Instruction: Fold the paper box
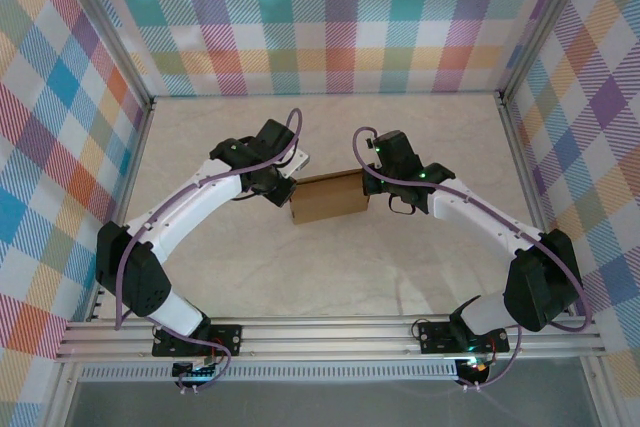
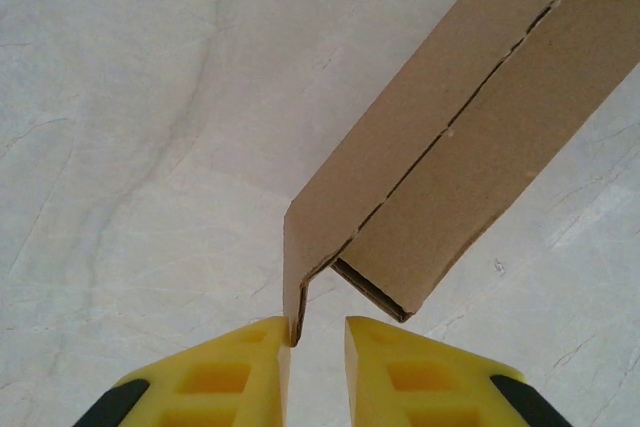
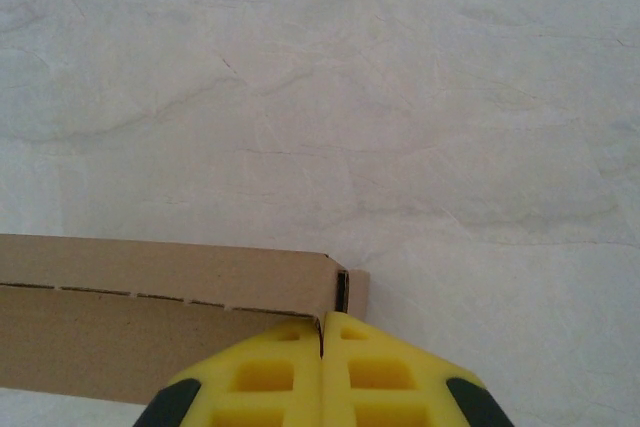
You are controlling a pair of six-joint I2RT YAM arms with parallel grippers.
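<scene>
Right wrist view, bottom centre: right gripper looks clamped on the paper box end, lower left. Left gripper sits open by the loose flap, so it should pinch that squarely before creasing. Bare table beyond.

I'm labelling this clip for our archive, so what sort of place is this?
Probably a robotics lab test cell: plaid walls on an aluminium frame, a marbled tabletop, and a left arm and right arm bolted to rails, handling a paper box.

On table, paper box lies btwn left hand (at its left end) & right hand.
</scene>
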